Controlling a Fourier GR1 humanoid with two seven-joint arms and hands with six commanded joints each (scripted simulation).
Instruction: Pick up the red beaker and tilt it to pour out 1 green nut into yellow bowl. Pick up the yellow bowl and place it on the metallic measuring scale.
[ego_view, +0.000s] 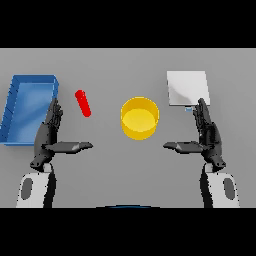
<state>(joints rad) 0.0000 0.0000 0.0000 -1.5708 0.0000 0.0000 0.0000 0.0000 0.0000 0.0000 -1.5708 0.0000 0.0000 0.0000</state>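
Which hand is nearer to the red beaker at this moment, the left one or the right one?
Left. The left hand is open just below and left of the red beaker. The right hand, also open, is far across the table, beyond the yellow bowl.

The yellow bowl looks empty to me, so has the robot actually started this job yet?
Nothing looks done. The yellow bowl shows no nut inside and sits on the table, left of the metallic scale. The red beaker lies untouched beside the blue tray. Nothing is in hand: left hand and right hand hover open, fingers straight. Pouring and moving the bowl are both left.
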